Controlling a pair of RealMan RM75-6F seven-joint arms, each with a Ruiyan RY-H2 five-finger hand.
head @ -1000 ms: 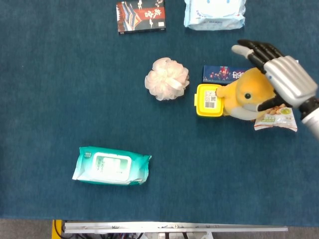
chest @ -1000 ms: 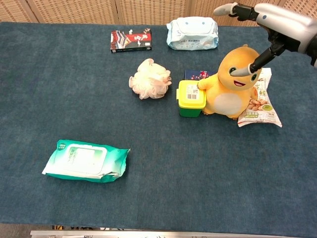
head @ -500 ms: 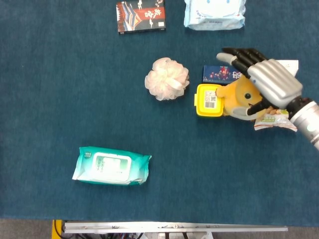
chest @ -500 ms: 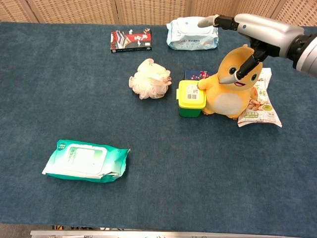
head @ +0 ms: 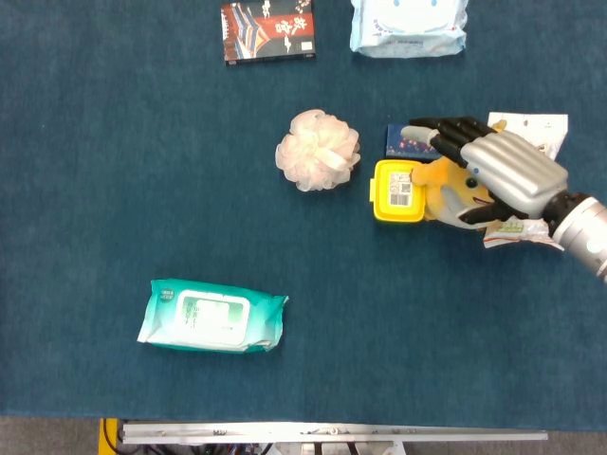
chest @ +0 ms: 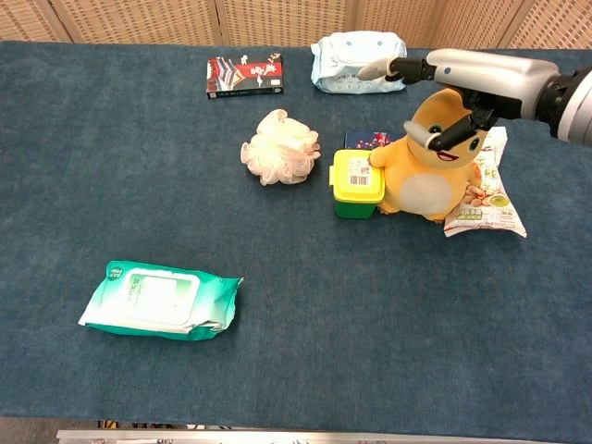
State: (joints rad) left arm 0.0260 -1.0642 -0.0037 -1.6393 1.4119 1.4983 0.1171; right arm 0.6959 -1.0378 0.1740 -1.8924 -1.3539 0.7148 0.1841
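The right hand [chest: 442,92] rests spread over the head of a yellow plush toy [chest: 427,180], fingers not closed around it. A barcode label tops the yellow-lidded green box [chest: 357,182] touching the toy. Snack packet [chest: 486,199], dark card [head: 408,140] and bath pouf [chest: 280,146] crowd close; printed writing is unreadable.

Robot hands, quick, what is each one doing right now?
Left robot hand: not in view.
Right robot hand: open, fingers spread over the yellow plush toy's head, holding nothing.
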